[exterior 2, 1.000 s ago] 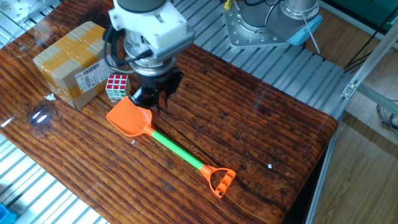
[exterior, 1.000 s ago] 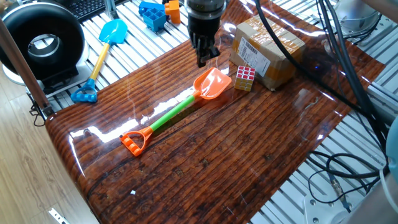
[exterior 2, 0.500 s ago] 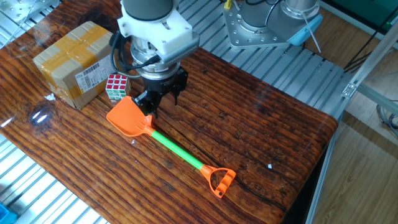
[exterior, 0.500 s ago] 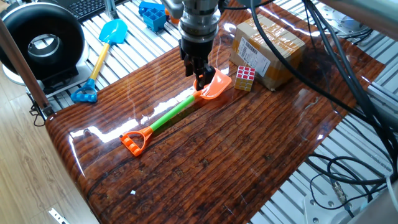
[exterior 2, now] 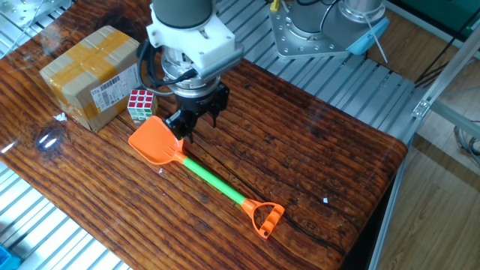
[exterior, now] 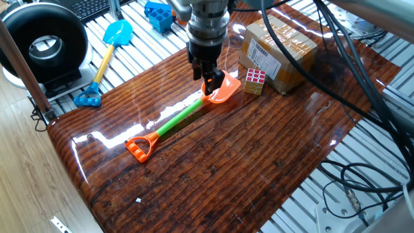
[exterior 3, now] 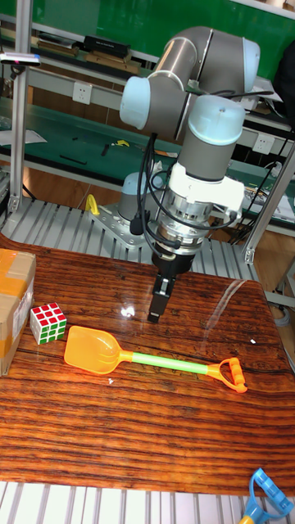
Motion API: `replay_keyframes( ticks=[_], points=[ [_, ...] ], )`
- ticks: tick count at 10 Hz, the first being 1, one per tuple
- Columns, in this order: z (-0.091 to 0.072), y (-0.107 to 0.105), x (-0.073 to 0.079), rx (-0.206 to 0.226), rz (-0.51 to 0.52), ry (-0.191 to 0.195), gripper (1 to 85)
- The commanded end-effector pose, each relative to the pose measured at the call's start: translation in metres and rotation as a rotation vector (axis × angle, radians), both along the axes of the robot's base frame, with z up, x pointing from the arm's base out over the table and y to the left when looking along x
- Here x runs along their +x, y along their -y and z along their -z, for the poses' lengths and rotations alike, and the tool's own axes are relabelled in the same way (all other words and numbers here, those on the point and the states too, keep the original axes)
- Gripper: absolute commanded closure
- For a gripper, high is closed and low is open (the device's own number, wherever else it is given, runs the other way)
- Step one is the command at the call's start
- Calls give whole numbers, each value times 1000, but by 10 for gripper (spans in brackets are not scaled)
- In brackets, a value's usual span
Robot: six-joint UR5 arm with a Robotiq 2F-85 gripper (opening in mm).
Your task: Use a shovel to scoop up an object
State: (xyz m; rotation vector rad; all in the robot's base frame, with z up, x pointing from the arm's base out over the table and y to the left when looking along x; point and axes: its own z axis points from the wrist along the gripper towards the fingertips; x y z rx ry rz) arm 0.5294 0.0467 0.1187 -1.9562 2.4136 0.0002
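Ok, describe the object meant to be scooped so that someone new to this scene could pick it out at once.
Start at the brown cardboard box at one end of the dark wooden table. Right beside it, on the side facing the orange shovel blade, sits a small Rubik's cube. It is the only multicoloured thing there, with white faces carrying red and green squares, and far smaller than the box.

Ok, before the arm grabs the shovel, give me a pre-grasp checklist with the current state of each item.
1. Pincer free of any load: ok, fingers apart, nothing between them.
2. Pincer over the neck of the orange-bladed, green-shafted plastic shovel: ok, hovering by the blade-shaft joint.
3. Shovel lying flat on the wooden table: ok.
4. Blade aimed at the small multicoloured Rubik's cube: ok, the cube sits just past the blade tip.
5. Brown cardboard box leaves room: cannot tell, it sits right beside the cube.
6. Fingers straddling the shaft: cannot tell.
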Motion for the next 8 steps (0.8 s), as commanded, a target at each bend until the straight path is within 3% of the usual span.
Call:
replay_keyframes(
  ticks=[1,8],
  points=[
    [0,-1,0,7,41,3,300],
    [1,4,-1,18,74,15,300]
  ],
)
